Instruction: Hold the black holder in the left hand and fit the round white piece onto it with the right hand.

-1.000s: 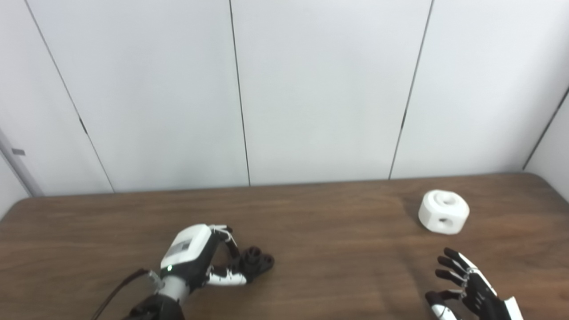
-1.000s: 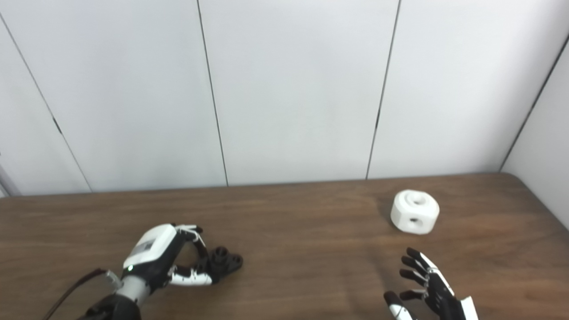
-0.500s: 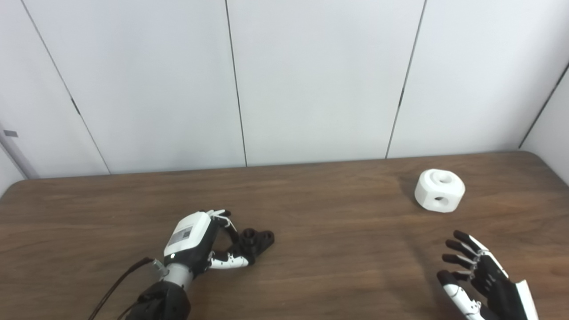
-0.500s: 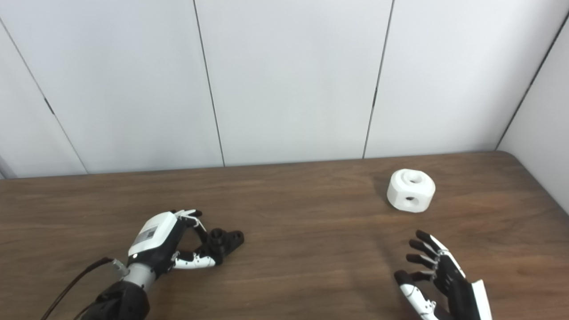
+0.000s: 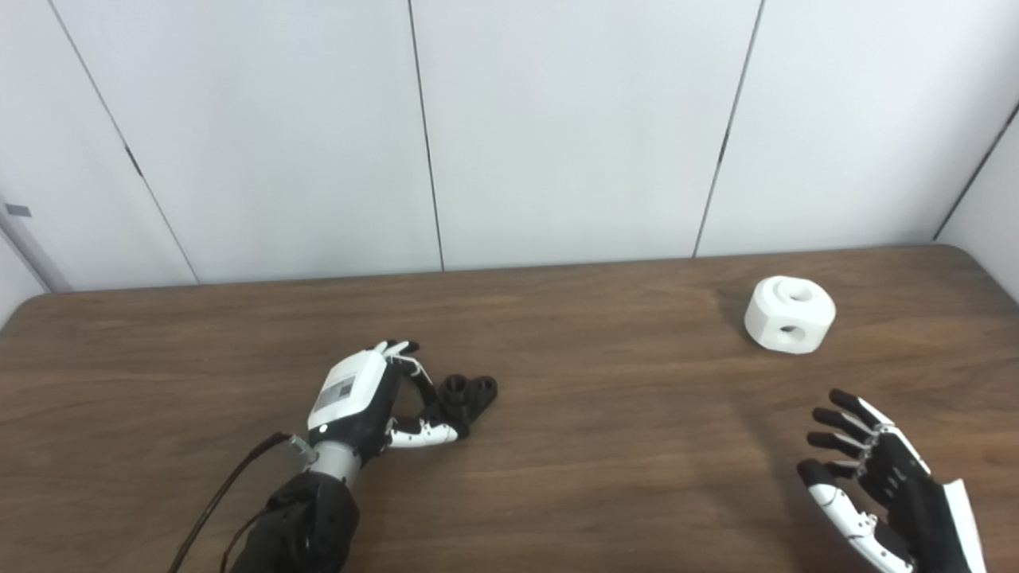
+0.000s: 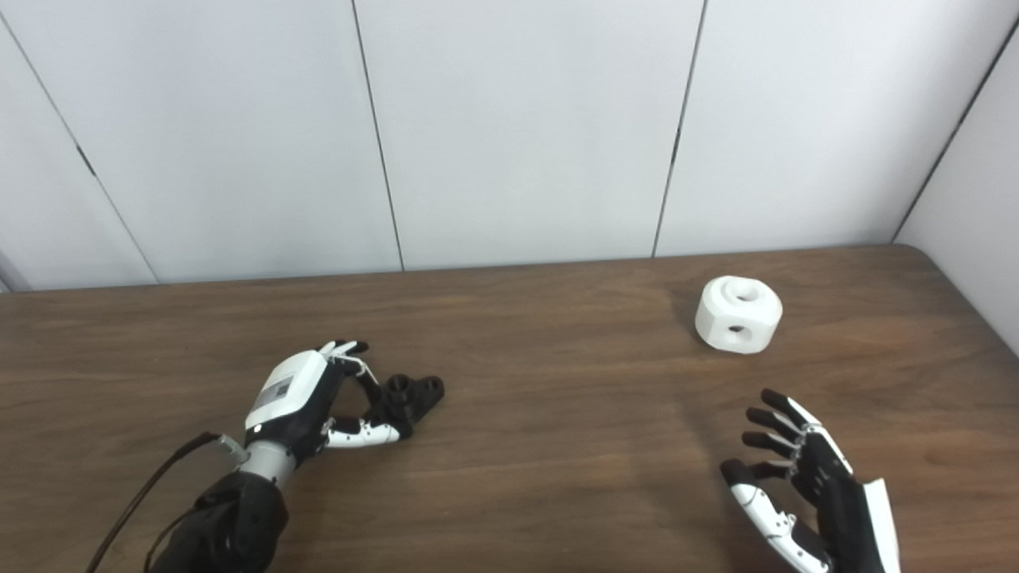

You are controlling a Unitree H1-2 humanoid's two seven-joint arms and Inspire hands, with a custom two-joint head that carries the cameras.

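The black holder [image 5: 471, 393] lies on the brown table [image 5: 605, 430], left of centre. My left hand [image 5: 360, 394] is curled around its near end, fingers over the top and the thumb against its side, and the holder still rests on the wood. The round white piece [image 5: 790, 314], with a hole on top and one in its side, stands alone at the back right. My right hand [image 5: 872, 473] hovers near the front right edge, open with fingers spread, well short of the white piece and holding nothing.
White wall panels [image 5: 557, 127] rise right behind the table's far edge. The table's right edge [image 6: 995, 334] runs close to the white piece. A dark cable [image 5: 215, 509] trails from my left forearm.
The whole picture has slid upward, so the camera has tilted down. My left hand stays curled on the holder. More of the open right hand shows at the bottom right.
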